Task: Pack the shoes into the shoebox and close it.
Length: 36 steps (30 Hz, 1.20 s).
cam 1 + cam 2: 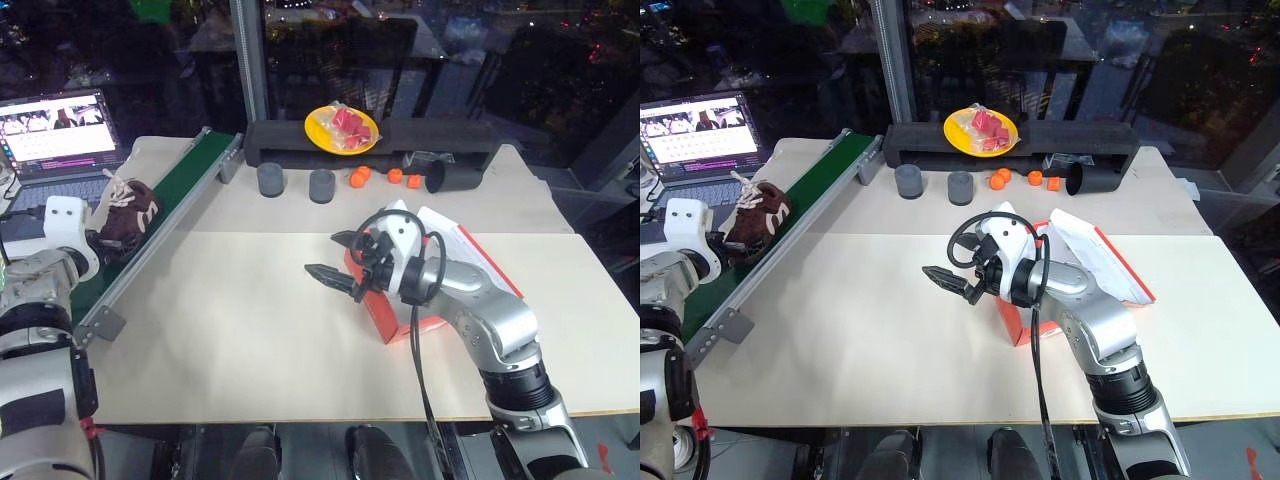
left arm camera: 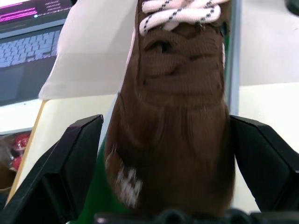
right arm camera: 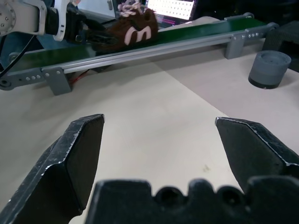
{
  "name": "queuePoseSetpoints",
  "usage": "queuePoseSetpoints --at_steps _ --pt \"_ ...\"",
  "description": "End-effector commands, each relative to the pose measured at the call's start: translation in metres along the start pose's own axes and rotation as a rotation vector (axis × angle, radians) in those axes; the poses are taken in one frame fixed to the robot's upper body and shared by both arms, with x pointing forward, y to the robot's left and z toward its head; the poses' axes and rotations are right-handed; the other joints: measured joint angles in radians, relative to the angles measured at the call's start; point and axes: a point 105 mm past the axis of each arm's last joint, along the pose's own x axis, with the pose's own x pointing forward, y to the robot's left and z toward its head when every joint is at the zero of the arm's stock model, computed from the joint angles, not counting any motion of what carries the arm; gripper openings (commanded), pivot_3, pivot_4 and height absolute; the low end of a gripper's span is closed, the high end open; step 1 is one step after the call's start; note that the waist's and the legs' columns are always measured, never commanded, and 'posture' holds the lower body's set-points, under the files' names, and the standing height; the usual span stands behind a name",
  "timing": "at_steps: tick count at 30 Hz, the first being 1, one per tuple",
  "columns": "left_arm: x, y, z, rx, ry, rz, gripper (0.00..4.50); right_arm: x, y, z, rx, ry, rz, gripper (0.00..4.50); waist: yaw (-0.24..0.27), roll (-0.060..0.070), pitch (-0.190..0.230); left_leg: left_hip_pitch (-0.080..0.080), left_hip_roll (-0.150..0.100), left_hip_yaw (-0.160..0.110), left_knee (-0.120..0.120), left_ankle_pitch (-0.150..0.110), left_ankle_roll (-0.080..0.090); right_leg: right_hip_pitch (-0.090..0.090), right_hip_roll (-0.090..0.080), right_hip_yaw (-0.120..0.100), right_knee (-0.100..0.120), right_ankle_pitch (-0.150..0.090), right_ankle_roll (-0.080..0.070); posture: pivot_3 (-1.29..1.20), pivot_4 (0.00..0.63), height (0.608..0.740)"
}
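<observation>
A: Over at the robot's left edge of the tabletop (image 1: 250,330), one brown shoe (image 1: 758,218) sits on the green conveyor belt (image 1: 185,195), cream laces up top.

B: And the left pincer (image 2: 163,154) is right at it. In the left wrist view the shoe sits squarely between the two black fingers (image 2: 70,158), which stand apart on either side of it. Whether they press the fuzz, I cannot tell.

A: The head views don't give you that; there the fingers just show past the white wrist housing. What they do give is the shoebox (image 1: 470,262), red-orange, lying mid-tabletop behind the right arm, its white-sided lid tilted toward the robot's right.

B: The right pincer (image 1: 340,260) hangs above the bare tabletop just left of the box, fingers spread wide, holding nothing.

A: The right wrist view looks out level across the tabletop to the belt. From there you catch the cream "M" marking on the shoe's side, with the left arm right beside it.

B: That view also picks up a grey cylinder (image 3: 267,70) near the belt's far end. The head views show two of them side by side, plus a yellow plate (image 1: 341,129) of red pieces on a long black block (image 1: 440,140).

A: And a laptop (image 1: 58,135), screen lit, beyond the belt on the robot's left.
</observation>
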Motion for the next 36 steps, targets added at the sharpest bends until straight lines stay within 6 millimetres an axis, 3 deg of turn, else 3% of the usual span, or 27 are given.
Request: queuePoseSetpoints --at_steps 1,9,13,19,22,24,27,33,36 --pt "-0.009 0.016 -0.011 -0.015 0.047 0.034 3.54 -0.006 -0.001 0.014 -0.052 -0.043 -0.02 4.5 0.001 0.0 0.0 0.0 0.0 0.0 0.0 0.0 0.0 0.0 0.0 0.0 0.001 0.0 0.0 0.0 0.15 0.74" --pt "-0.004 0.004 -0.008 -0.087 0.013 -0.013 1.02 -0.007 0.0 0.013 -0.058 -0.033 -0.03 4.5 0.003 0.0 0.0 0.007 0.001 0.001 -0.001 0.001 0.001 0.003 0.0 0.0 0.003 -0.003 0.003 0.0 0.15 0.74" --pt "0.001 -0.006 0.002 -0.129 -0.024 -0.04 0.09 -0.008 -0.001 0.013 -0.059 -0.031 -0.035 4.5 0.012 0.0 0.0 0.007 0.001 0.001 -0.001 0.001 0.001 0.003 0.0 -0.001 0.003 -0.002 0.003 0.0 0.15 0.74" --pt "0.001 -0.051 0.062 -0.125 -0.226 -0.205 0.01 -0.007 -0.005 0.022 0.02 -0.095 -0.052 4.5 0.04 -0.001 0.0 0.002 0.003 0.001 0.001 0.003 0.0 0.003 0.0 -0.003 0.003 -0.002 0.002 0.0 0.15 0.74" --pt "-0.011 -0.094 0.103 -0.108 -0.343 -0.337 0.01 -0.009 -0.02 0.036 0.231 -0.194 -0.095 4.5 0.035 -0.003 0.0 -0.003 0.004 0.001 0.002 0.004 0.0 0.0 0.0 -0.004 0.001 0.002 -0.003 0.0 0.15 0.74" --pt "-0.019 -0.117 0.119 -0.101 -0.385 -0.398 0.01 -0.011 -0.029 0.041 0.353 -0.243 -0.115 4.5 0.031 -0.004 0.0 -0.005 0.003 0.001 0.002 0.004 0.0 -0.001 0.0 -0.004 0.001 0.002 -0.003 0.0 0.15 0.74" --pt "-0.032 -0.166 0.147 -0.111 -0.446 -0.525 0.01 -0.012 -0.04 0.058 0.525 -0.34 -0.111 4.5 0.027 -0.003 0.0 -0.005 0.003 0.001 0.001 0.003 0.0 -0.001 -0.001 -0.004 0.001 0.003 -0.003 0.0 0.15 0.74" --pt "-0.049 -0.231 0.168 -0.144 -0.479 -0.686 0.01 -0.012 -0.054 0.075 0.693 -0.435 -0.125 4.5 0.015 -0.003 0.0 -0.004 0.003 0.001 0.001 0.003 0.0 -0.001 0.0 -0.004 0.001 0.003 -0.003 0.0 0.15 0.74" --pt "-0.053 -0.268 0.17 -0.346 -0.415 -0.759 0.01 -0.021 -0.064 0.089 0.761 -0.536 -0.13 4.5 0.007 -0.003 0.0 -0.004 0.003 0.001 0.001 0.003 0.0 -0.001 0.0 -0.003 0.001 0.003 -0.003 0.0 0.15 0.74"
